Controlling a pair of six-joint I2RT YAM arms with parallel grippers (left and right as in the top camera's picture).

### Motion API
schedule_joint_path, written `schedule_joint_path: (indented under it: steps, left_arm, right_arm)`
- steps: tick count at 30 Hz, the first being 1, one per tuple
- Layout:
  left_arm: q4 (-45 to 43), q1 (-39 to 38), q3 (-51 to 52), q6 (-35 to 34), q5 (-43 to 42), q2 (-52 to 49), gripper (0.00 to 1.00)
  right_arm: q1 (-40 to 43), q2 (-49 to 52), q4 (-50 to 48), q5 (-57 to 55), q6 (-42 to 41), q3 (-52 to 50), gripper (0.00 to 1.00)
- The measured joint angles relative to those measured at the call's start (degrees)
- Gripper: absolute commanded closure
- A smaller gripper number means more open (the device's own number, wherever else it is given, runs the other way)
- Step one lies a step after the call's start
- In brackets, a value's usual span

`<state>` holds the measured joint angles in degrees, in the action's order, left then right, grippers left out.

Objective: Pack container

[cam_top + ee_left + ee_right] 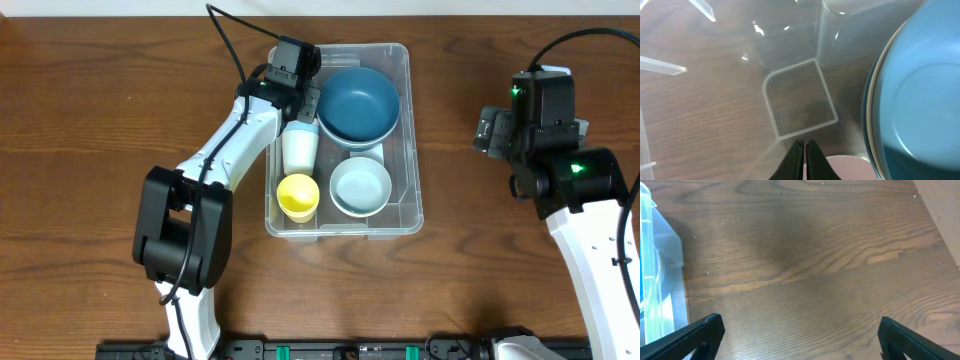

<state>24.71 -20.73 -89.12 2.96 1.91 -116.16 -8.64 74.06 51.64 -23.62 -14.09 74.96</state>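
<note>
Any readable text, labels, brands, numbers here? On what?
None readable. The rectangular patch on the base of the container looks blank in the left wrist view. No lettering shows on the blue bowl or yellow cup. The right arm carries only green lights.

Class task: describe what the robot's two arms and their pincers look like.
The left arm and right arm have white shells with bulky black joints; a black cable trails from each. Green lights glow on the right arm. The left pincer and right pincer have black tapered fingers.
</note>
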Motion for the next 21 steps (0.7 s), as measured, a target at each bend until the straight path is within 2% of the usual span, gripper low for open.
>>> schedule_joint_path:
  steps: [21]
  left_arm:
    - [2.82,-4.33,-0.13,0.46,4.09,0.0,0.94]
  right_arm:
    - [0.02,0.0,0.0,0.0,0.0,0.0,0.01]
